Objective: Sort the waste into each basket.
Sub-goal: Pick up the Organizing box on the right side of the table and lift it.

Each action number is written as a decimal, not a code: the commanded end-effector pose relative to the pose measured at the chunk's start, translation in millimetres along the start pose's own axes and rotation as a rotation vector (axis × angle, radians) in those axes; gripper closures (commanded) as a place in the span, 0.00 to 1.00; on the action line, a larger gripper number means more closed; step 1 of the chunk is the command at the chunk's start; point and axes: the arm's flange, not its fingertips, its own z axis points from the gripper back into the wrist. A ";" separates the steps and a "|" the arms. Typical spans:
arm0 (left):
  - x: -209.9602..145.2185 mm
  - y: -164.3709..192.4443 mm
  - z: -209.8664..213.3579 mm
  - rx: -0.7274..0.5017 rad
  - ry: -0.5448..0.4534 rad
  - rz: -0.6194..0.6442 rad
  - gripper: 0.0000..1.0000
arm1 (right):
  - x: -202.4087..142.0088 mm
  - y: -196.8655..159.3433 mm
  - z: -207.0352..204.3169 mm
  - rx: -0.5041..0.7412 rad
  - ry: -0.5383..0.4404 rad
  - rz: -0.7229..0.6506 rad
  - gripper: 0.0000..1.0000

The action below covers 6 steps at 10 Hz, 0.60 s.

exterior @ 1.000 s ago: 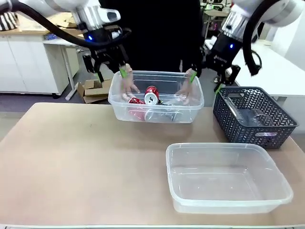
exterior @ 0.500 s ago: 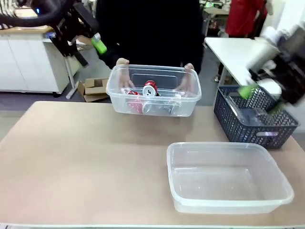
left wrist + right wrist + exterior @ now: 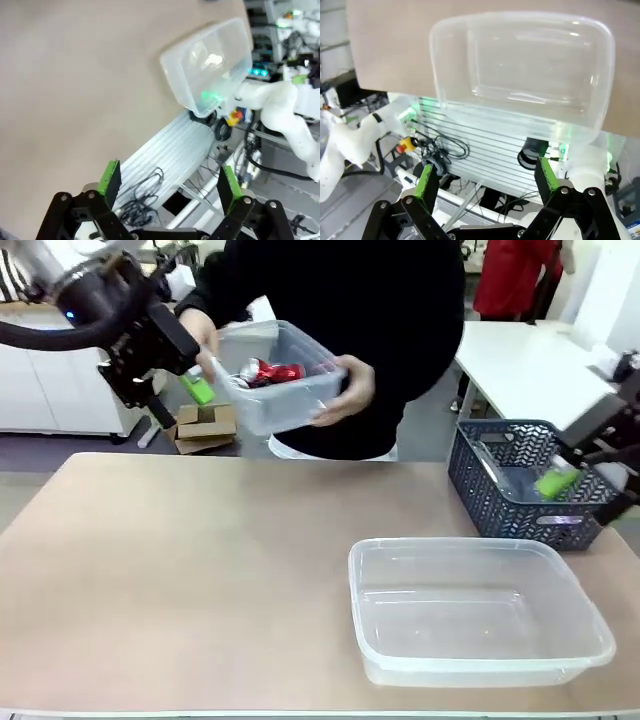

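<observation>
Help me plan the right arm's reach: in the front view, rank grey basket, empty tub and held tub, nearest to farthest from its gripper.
1. Grey basket, far right, by the right gripper.
2. Empty tub, near right of the table.
3. Held tub, up off the table, far side, left of middle.

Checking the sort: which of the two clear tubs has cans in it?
The raised tub in the person's hands, red cans inside; the near tub is empty.

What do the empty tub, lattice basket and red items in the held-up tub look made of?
Empty tub: clear, glossy plastic; the table shows through. Lattice basket: dark grey moulded plastic, probably; matte openwork walls. Red cans: likely metal, with a silvery glint.
</observation>
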 end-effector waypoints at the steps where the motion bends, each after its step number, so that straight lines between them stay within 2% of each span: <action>1: 50.3 -20.5 -62.0 -0.039 0.022 0.118 0.00 | 3.3 -25.5 -10.0 -0.129 0.011 0.078 0.00; 2: 71.2 -64.5 -106.5 -0.122 0.009 0.182 0.00 | 6.3 -61.8 -10.3 -0.186 -0.026 0.053 0.00; 3: 83.5 -91.0 -151.2 -0.117 0.096 0.175 0.00 | 7.7 -97.0 -16.4 -0.168 -0.063 0.026 0.00; 4: 93.1 -109.0 -194.8 -0.096 0.225 0.170 0.00 | 4.7 -123.4 -36.5 -0.192 -0.069 -0.003 0.00; 5: 90.0 -124.8 -223.3 -0.055 0.288 0.172 0.00 | 3.8 -144.6 -63.5 -0.258 -0.118 -0.062 0.00; 6: 81.1 -132.8 -239.3 0.015 0.332 0.135 0.00 | 0.7 -159.2 -81.3 -0.210 -0.189 -0.123 0.00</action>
